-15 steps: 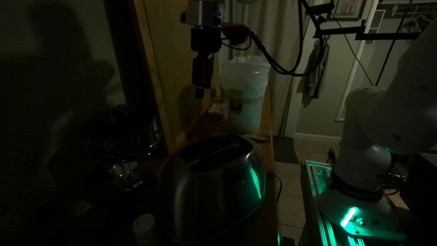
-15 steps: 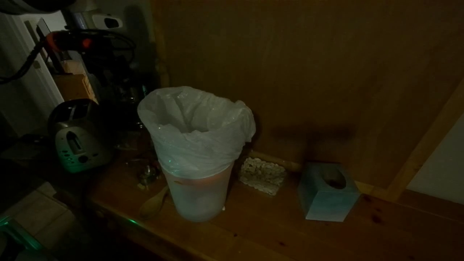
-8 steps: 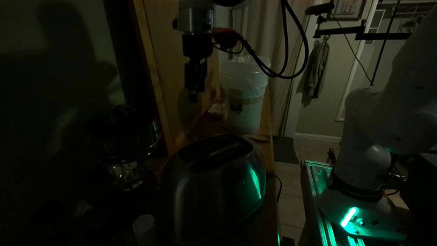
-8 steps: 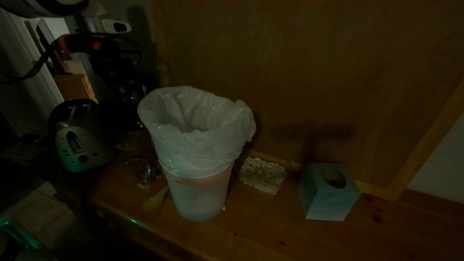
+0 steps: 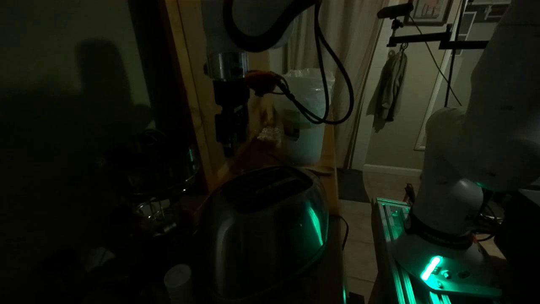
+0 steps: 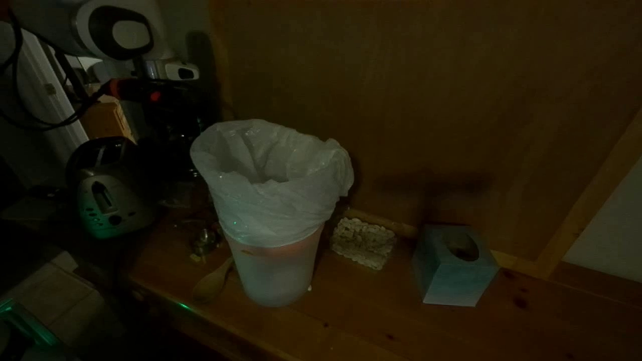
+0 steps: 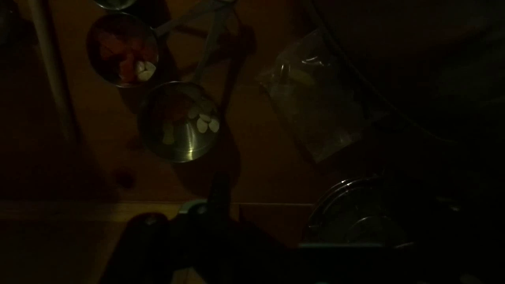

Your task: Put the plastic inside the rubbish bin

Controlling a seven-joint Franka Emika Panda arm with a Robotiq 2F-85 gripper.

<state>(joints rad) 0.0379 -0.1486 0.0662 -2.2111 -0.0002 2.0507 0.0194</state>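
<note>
The plastic is a clear, crinkled bag (image 7: 315, 98) lying on the wooden surface in the wrist view. It shows faintly to the left of the bin in an exterior view (image 6: 175, 196). The rubbish bin, a whitish translucent bucket with a white liner folded over its rim, stands upright in both exterior views (image 5: 306, 145) (image 6: 276, 271). It is out of the wrist view. My gripper (image 5: 229, 150) points down, above the counter behind the toaster and apart from the bin. One dark finger (image 7: 219, 193) stands well to the side, nothing seen held; the other finger is lost in darkness.
A toaster (image 5: 265, 228) stands near the gripper. Metal measuring cups (image 7: 179, 122) and a round glass-like dish (image 7: 355, 213) lie by the bag. A wooden spoon (image 6: 213, 283), a tray of pale pebbles (image 6: 363, 243) and a tissue box (image 6: 454, 271) are near the bin.
My gripper has moved down, and a little to the left in an exterior view where the toaster is in front. The bin and the bag have not visibly moved.
</note>
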